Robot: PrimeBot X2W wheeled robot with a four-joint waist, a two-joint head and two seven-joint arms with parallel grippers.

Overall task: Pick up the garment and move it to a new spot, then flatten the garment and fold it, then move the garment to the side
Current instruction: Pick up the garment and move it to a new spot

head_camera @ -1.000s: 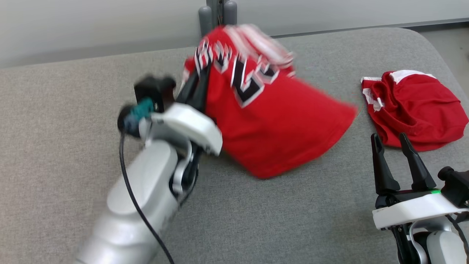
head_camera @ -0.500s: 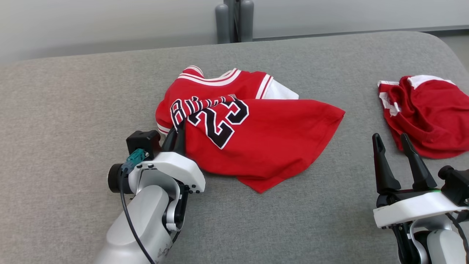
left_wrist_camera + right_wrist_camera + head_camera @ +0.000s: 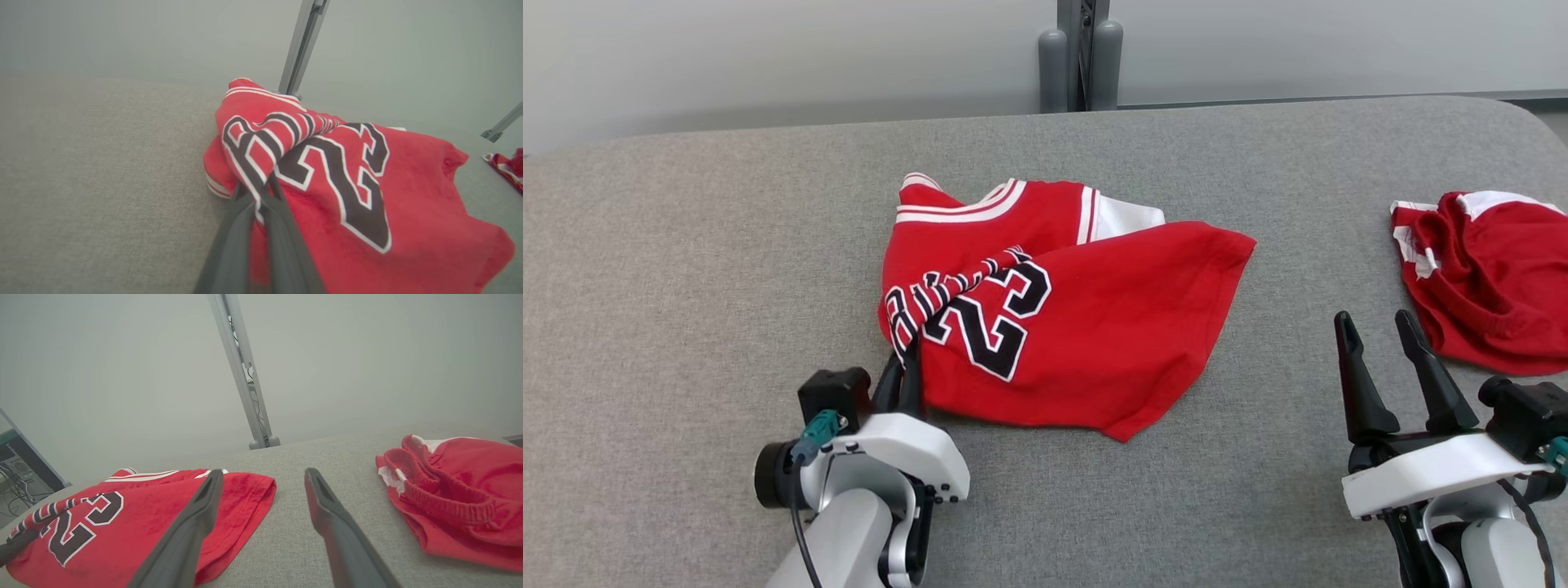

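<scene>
Garment [image 3: 1094, 343], red jersey, crumpled on grey padded surface [image 3: 686, 269], lettered fold clamped in left gripper [image 3: 905, 367] fingertips; lettering partly folded under, number 23 readable. Right gripper [image 3: 1372, 322] spread, empty; red shorts [image 3: 1494, 286] beyond its fingertips, cut off by frame edge. Metal post [image 3: 1082, 57], pale wall [image 3: 768, 57] behind.

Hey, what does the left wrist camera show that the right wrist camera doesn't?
Left wrist view: the left gripper shut on a lettered fold of the jersey, close up. Right wrist view: the right gripper open above the grey surface, plus the elastic waistband of the shorts. Both: the jersey's number 23, the grey surface and the metal post.
</scene>
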